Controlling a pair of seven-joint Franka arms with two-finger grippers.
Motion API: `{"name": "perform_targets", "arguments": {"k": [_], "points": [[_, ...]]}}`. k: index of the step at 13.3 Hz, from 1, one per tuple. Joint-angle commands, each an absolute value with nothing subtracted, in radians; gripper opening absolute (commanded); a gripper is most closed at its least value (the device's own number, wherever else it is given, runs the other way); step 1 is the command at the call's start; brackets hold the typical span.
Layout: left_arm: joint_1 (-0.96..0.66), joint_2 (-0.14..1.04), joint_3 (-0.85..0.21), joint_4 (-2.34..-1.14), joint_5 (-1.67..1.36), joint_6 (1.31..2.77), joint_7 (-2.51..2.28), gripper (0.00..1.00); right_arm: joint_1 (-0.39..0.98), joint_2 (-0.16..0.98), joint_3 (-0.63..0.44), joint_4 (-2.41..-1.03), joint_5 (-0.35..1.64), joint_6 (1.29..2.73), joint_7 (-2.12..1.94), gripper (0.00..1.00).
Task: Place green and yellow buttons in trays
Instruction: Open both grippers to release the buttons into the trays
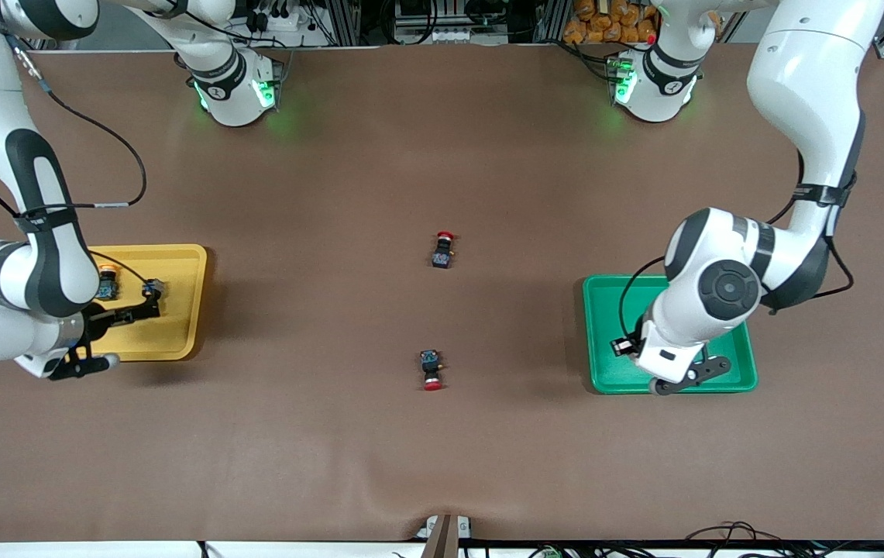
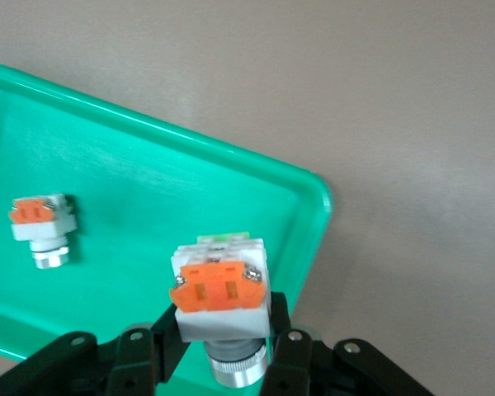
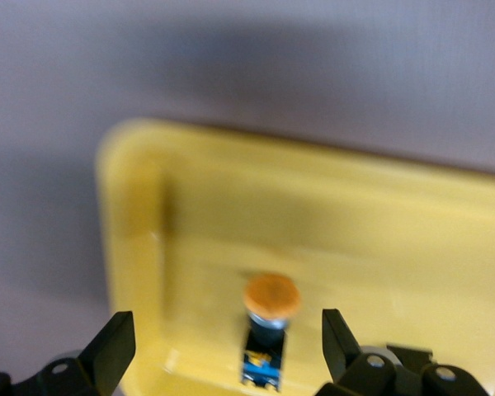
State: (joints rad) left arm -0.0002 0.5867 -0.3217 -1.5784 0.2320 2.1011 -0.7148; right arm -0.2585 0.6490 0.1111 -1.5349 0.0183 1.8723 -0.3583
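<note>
Item one, yellow tray (image 1: 178,341), at the right arm's end of the surface (image 1: 442,434). I count two black-bodied yellow-capped buttons in it: one (image 1: 107,282) partly hidden by the arm, and one (image 3: 268,326) lying on the tray floor between the fingers of the right gripper (image 3: 227,346). That gripper's jaws stand wide apart and touch nothing. I judge this a drop-off just made, the button lying free.

Item two, green tray (image 1: 604,372), at the left arm's end. One white-grey button with an orange patch (image 2: 40,229) lies inside. The left gripper (image 2: 219,355), over the tray near its corner, is clamped on a second white-grey button (image 2: 219,295), held upright. I read this as carried for release, not yet let go.

Item three, two red-capped buttons on the bare surface between the trays: one (image 1: 443,249) farther from the front camera, one (image 1: 431,369) nearer. Neither belongs to my task, so they are left where they lie.
</note>
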Motion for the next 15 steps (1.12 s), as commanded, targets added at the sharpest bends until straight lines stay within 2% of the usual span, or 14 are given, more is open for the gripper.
{"name": "perform_targets", "arguments": {"k": [1, 4, 9, 13, 14, 15], "points": [[0.037, 0.542, -0.328, -1.646, 0.233, 2.095, -0.664, 0.0, -0.25, 0.637, 0.138, -1.413, 0.122, 1.813, -0.365, 1.0], [0.087, 0.548, -0.33, -1.672, 0.235, 2.112, -0.637, 0.0, -0.183, 0.635, 0.118, -1.217, 0.101, 1.701, -0.354, 1.0], [0.104, 0.569, -0.328, -1.784, 0.239, 2.241, -0.603, 0.0, -0.176, 0.612, 0.121, -1.089, 0.101, 1.694, -0.356, 1.0], [0.104, 0.581, -0.327, -1.845, 0.248, 2.299, -0.588, 0.0, -0.155, 0.516, 0.124, -1.049, 0.101, 1.567, -0.267, 1.0], [0.104, 0.586, -0.325, -1.847, 0.253, 2.302, -0.56, 0.19, -0.125, 0.485, 0.124, -1.049, 0.092, 1.533, -0.199, 1.0], [0.106, 0.592, -0.322, -1.844, 0.253, 2.304, -0.549, 0.75, -0.086, 0.457, 0.118, -1.049, 0.05, 1.508, -0.107, 1.0]]}}
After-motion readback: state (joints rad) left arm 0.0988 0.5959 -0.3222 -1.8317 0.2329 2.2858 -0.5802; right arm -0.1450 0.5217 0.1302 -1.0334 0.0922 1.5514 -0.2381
